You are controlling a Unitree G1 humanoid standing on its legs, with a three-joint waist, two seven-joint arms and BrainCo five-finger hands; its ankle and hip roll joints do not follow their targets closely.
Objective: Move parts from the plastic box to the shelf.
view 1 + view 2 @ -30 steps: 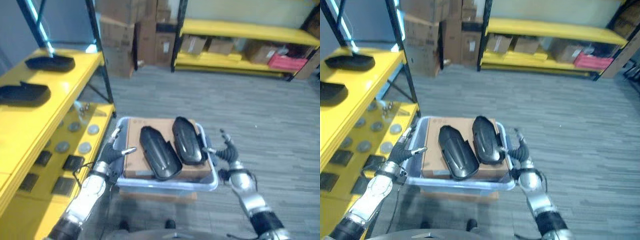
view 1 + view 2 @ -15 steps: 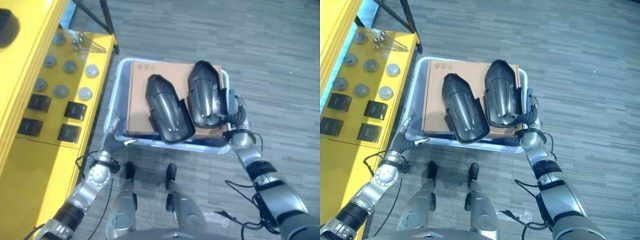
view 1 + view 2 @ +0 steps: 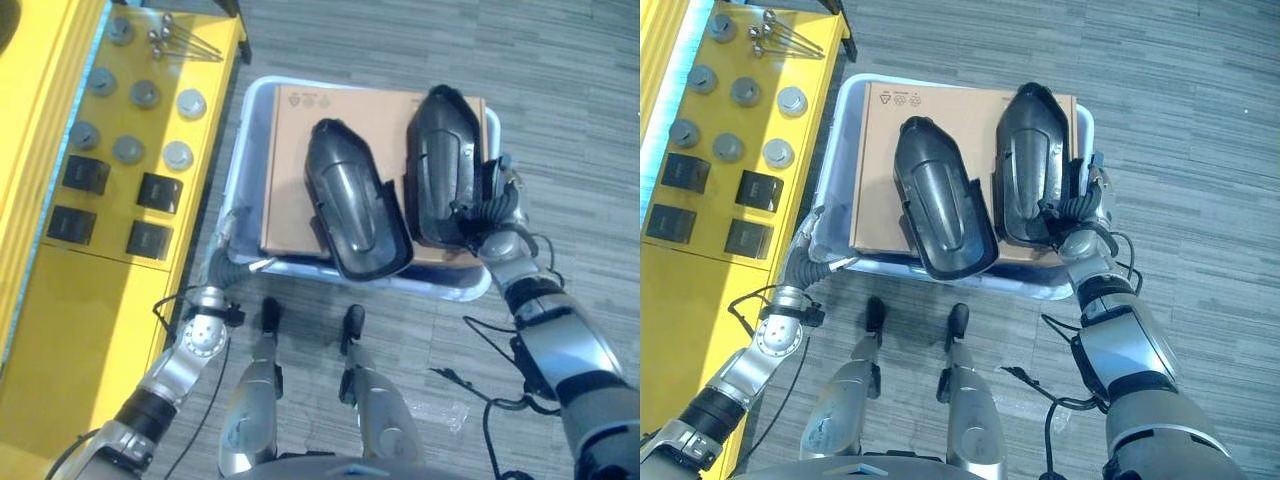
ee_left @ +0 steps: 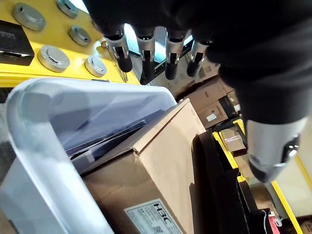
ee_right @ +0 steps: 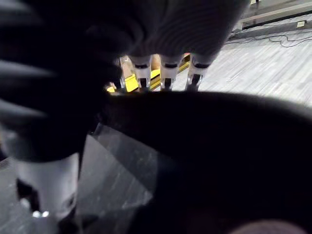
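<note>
Parts, as we see them: two black shells [image 3: 352,212] and [image 3: 445,165] lying side by side on a cardboard box [image 3: 290,170] inside the plastic box [image 3: 232,180], so both are left to move to the yellow shelf [image 3: 60,150]. Our right hand [image 3: 490,205] touches the right shell's edge; we cannot tell its grip. Our left hand [image 4: 151,51], fingers straight, hovers at the plastic box's near corner.
</note>
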